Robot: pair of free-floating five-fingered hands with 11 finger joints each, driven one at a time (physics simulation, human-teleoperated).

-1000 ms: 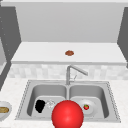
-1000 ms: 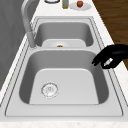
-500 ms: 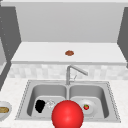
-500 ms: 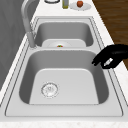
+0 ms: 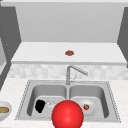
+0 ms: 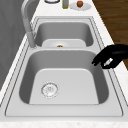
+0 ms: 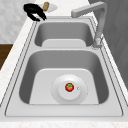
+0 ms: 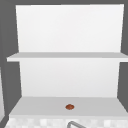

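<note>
There were two steel sink basins [image 6: 67, 85], one grey tap [image 5: 75, 71], white plates [image 7: 69, 89] and one small red tomato [image 7: 69, 87]

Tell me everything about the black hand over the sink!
The left hand is all matte black and floats with no arm. It hangs over the front rim of the left basin, fingers curled downward with the thumb tucked under, holding nothing and touching nothing. From the front it shows as a dark shape beside the round drain.
</note>
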